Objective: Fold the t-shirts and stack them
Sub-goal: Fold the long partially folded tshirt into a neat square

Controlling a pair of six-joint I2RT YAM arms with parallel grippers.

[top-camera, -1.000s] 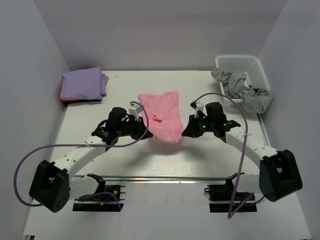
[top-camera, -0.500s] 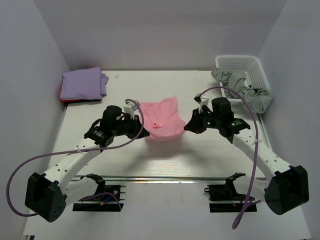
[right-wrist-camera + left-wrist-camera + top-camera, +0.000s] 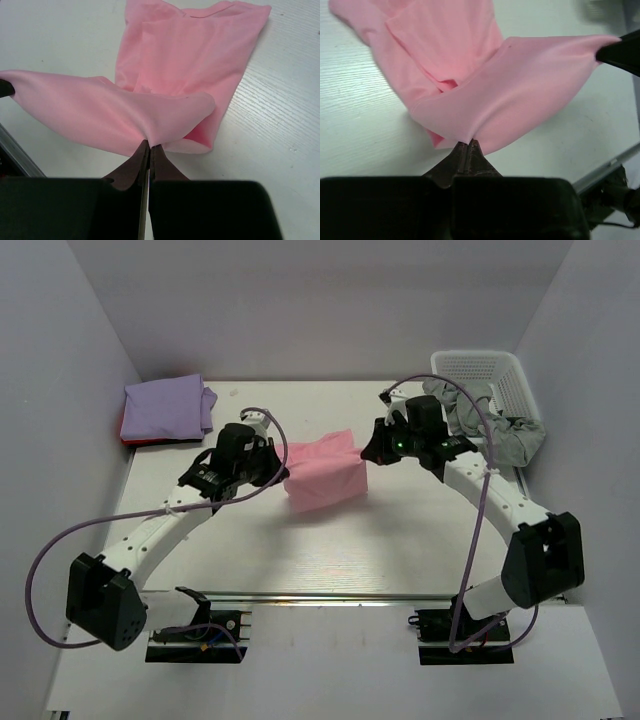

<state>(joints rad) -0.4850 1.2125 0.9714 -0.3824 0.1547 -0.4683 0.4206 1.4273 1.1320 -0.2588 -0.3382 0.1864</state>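
The light pink t-shirt (image 3: pixel 322 476) lies at mid-table with its near part lifted and carried back over the rest. My left gripper (image 3: pixel 283 459) is shut on its left edge, seen in the left wrist view (image 3: pixel 470 141) pinching the pink cloth (image 3: pixel 520 85). My right gripper (image 3: pixel 366 450) is shut on the right edge; in the right wrist view (image 3: pixel 149 145) its jaws pinch the pink fold (image 3: pixel 110 115). The stretched edge hangs between both grippers. A folded lavender t-shirt (image 3: pixel 165 406) lies at the back left on top of a red one (image 3: pixel 130 439), of which only an edge shows.
A white plastic basket (image 3: pixel 500 380) stands at the back right with a grey garment (image 3: pixel 490 423) spilling over its rim. White walls close in the table on the left, back and right. A metal rail (image 3: pixel 330 595) runs along the near edge.
Both grippers have moved away from the bases toward the back, carrying the near part of the pink shirt up and over the rest. The pink shirt now looks shorter and doubled.
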